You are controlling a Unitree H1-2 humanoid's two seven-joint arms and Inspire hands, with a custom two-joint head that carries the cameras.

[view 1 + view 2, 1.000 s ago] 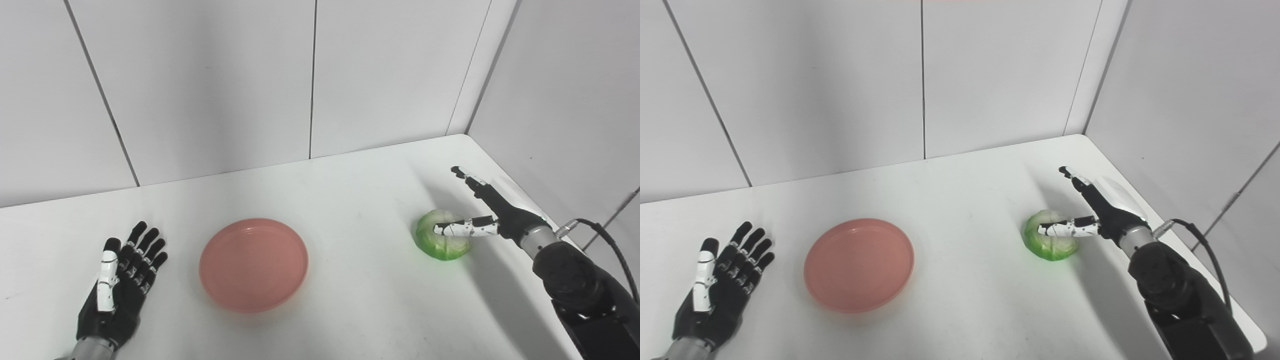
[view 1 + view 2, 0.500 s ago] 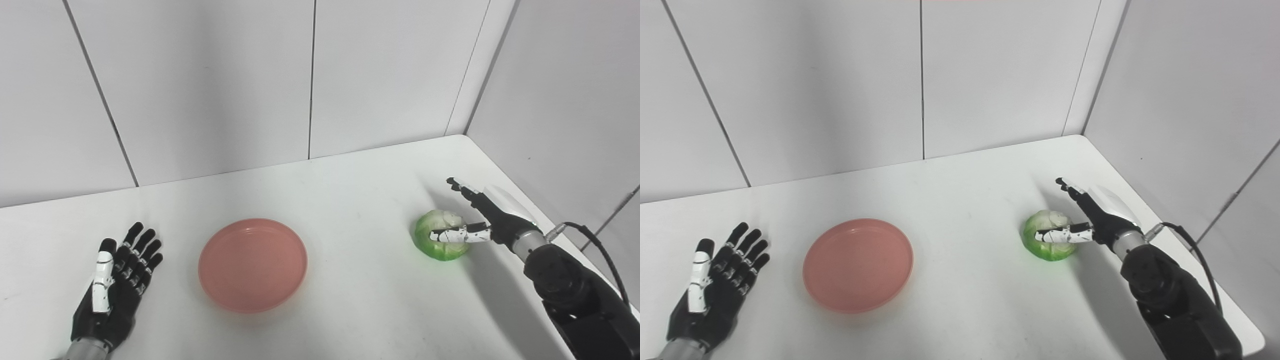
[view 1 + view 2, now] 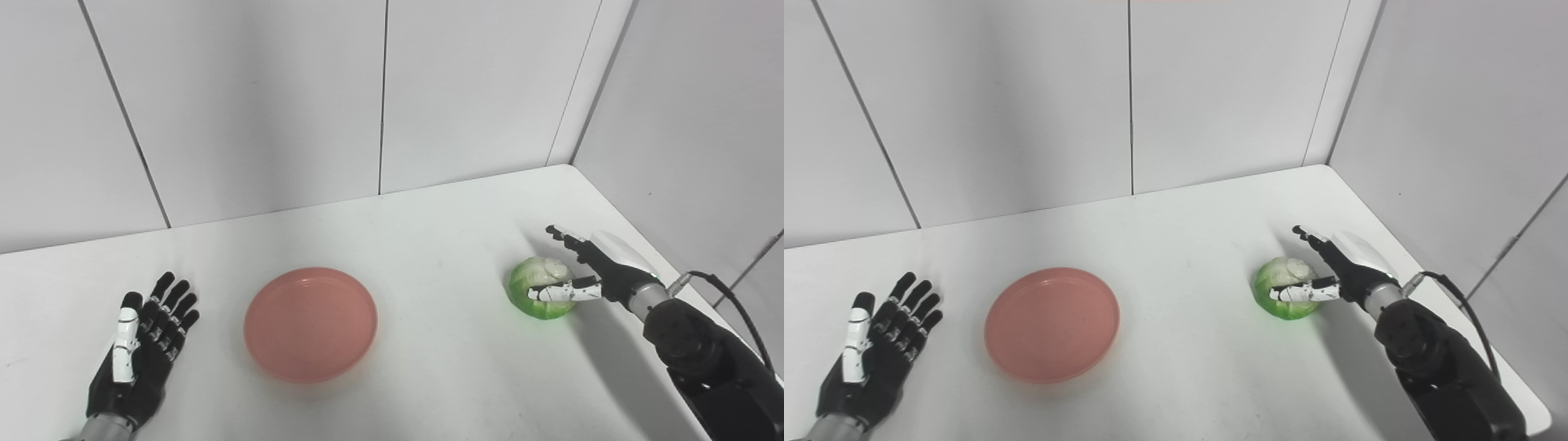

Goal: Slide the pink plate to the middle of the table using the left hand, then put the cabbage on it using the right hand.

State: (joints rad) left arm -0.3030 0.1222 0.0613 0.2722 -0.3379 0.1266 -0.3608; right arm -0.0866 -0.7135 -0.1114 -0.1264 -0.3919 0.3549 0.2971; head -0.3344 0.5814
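While the left hand (image 3: 138,349) lies flat near the table's (image 3: 429,380) front left corner, its fingers (image 3: 174,306) spread apart and holding nothing, one pink plate (image 3: 310,323) sits on the white tabletop just to its right, apart from the hand and not touched by it. The plate rests a little left of the table's middle, nearer the front edge than the back edge, and there is nothing in it. Further right, toward the right edge of the tabletop, sits one cabbage (image 3: 539,288), a small round green head with a pale top, resting on the table well apart from the plate. The right hand (image 3: 588,275) comes in from the front right corner and is at the cabbage: its white-and-black thumb (image 3: 1295,293) is held above the near side of the head, not yet touching it, while its dark fingers (image 3: 1314,240) reach out past the far side, still extended rather than curled in. The hand is thus cupped partway around the cabbage and not closed on it, and the cabbage remains down on the table. In all, the table carries one plate and one cabbage, with two hands at its two front corners.
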